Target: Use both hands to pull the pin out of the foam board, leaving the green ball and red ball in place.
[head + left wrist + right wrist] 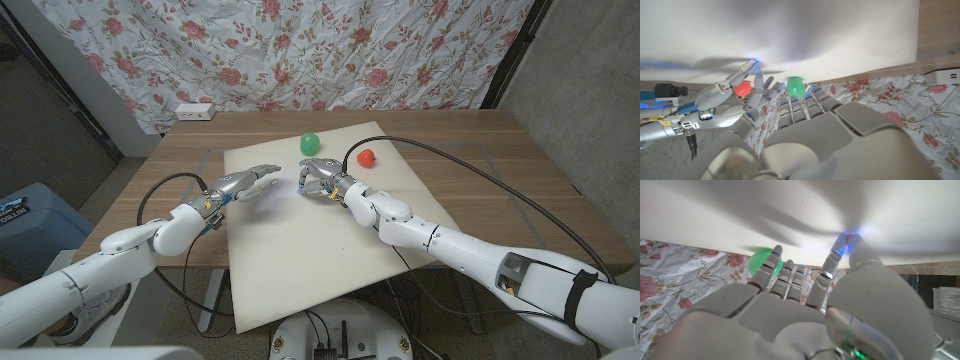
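The right hand (322, 180) pinches its fingertips down on the foam board (300, 260), where the pin must be, though the pin itself is too small to see; the left hand (246, 184) hovers beside it, released with fingers apart. The green ball (309, 143) and red ball (366, 157) sit just behind, so I judge a wide pull could knock them. No container is on the counter (470, 135).

A wooden table (470, 140) is carrying a large white foam board (300, 250), which is lying flat across its middle and reaching its near edge. A white power strip (194, 111) is sitting at the table's far left corner, well apart from the board, before a floral curtain.
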`<state>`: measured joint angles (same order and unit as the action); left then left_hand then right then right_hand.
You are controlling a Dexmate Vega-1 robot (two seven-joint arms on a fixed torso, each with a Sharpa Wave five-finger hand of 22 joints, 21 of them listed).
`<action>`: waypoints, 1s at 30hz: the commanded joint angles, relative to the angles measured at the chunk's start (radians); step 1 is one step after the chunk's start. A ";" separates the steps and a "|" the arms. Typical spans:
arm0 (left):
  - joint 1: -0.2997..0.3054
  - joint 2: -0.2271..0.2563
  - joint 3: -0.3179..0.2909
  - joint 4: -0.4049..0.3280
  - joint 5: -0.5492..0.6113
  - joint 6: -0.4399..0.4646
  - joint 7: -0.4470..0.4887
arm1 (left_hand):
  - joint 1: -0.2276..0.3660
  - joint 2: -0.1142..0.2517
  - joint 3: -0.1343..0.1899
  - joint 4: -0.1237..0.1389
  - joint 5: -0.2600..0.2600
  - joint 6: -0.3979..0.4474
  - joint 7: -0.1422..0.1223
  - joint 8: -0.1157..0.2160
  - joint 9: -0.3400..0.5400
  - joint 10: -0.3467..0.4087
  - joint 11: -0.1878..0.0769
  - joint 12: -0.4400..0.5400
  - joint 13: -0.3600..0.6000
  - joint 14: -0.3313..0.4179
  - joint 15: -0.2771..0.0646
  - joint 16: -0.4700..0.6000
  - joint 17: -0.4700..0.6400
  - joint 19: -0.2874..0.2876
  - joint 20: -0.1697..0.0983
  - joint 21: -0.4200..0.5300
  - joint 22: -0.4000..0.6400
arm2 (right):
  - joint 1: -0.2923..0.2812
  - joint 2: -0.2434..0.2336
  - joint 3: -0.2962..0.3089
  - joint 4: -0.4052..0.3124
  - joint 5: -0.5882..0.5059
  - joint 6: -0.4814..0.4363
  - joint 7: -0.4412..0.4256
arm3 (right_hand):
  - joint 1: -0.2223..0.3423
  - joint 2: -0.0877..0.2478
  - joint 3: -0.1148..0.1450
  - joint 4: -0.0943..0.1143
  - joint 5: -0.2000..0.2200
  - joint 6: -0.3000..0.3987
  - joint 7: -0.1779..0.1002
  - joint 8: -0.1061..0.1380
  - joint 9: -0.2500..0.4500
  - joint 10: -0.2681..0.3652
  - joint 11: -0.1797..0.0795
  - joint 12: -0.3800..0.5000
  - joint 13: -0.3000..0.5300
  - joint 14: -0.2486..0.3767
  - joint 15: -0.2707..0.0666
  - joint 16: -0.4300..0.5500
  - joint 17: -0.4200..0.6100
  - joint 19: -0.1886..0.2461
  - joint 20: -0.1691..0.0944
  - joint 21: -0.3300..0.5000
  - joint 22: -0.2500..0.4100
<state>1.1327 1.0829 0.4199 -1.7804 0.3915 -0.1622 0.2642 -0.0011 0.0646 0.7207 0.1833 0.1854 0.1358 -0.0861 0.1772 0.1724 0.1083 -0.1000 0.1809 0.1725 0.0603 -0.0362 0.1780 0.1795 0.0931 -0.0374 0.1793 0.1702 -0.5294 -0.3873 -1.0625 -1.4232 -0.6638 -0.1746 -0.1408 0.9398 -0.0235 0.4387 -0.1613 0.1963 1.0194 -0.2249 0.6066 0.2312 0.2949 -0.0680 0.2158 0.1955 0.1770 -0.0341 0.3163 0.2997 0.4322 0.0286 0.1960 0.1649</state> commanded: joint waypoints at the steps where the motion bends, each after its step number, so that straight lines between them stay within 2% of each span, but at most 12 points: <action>1: 0.028 0.035 0.005 -0.021 0.098 0.009 0.020 | -0.012 0.097 -0.005 0.002 0.001 0.005 -0.001 0.003 0.002 -0.004 -0.007 0.001 0.000 -0.010 -0.100 -0.002 0.002 -0.006 -0.132 0.000 0.002 | 0.001 0.007 -0.001 0.005 0.003 -0.006 -0.003 | 0.001 0.012 0.001 0.004 -0.004 0.001 0.001 -0.003 0.004 0.009 0.001 0.000 0.002 0.004 -0.004 0.005 0.004 0.002 -0.004 -0.003 0.006; 9: 0.053 0.034 0.004 -0.025 0.127 0.028 0.054 | -0.013 0.091 -0.015 0.003 0.002 -0.001 -0.002 0.001 0.002 0.002 -0.013 0.005 0.000 -0.003 -0.105 0.003 0.002 -0.004 -0.139 0.004 0.002 | 0.003 0.011 -0.003 0.009 0.006 -0.010 -0.003 | -0.001 0.014 -0.001 0.006 -0.005 0.000 0.002 -0.004 0.004 0.010 -0.001 0.000 0.002 0.005 -0.005 0.006 0.005 0.001 -0.004 -0.003 0.006; 14: 0.044 0.051 0.016 -0.022 0.140 0.014 0.019 | -0.014 0.089 -0.019 0.003 0.002 -0.001 0.001 0.002 0.001 0.007 -0.012 0.006 0.000 -0.003 -0.105 0.003 0.002 -0.006 -0.141 0.005 0.002 | 0.008 0.013 -0.006 0.016 0.008 -0.006 0.000 | -0.002 0.016 -0.003 0.007 -0.006 -0.002 0.002 -0.006 0.003 0.011 0.000 0.000 0.003 0.005 -0.007 0.006 0.006 0.001 -0.005 -0.003 0.006; 30: 0.011 0.047 0.053 0.003 0.147 0.025 -0.055 | -0.014 0.091 -0.039 0.005 0.004 -0.012 0.006 0.001 0.001 -0.022 -0.005 -0.003 0.001 -0.035 -0.103 -0.004 0.002 -0.055 -0.139 -0.003 0.003 | 0.019 0.018 -0.011 0.034 0.014 0.007 0.001 | -0.007 0.020 -0.008 0.010 -0.009 -0.009 0.002 -0.011 0.003 0.010 -0.001 -0.003 0.003 0.004 -0.009 0.007 0.008 -0.001 -0.006 -0.003 0.006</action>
<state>1.1633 1.1261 0.4489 -1.7914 0.5337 -0.1382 0.2596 -0.0049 0.0686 0.6863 0.1863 0.1854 0.1320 -0.0820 0.1773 0.1725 0.0949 -0.1049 0.1810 0.1725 0.0352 -0.0320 0.1781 0.1792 0.0474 -0.0354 0.1794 0.1699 -0.5172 -0.3725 -1.0698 -1.3996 -0.6530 -0.1753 -0.1419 0.9315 -0.0155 0.4303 -0.1530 0.1895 1.0157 -0.2217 0.5980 0.2308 0.2984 -0.0716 0.2158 0.1955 0.1771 -0.0340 0.3163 0.3046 0.4321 0.0286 0.1965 0.1649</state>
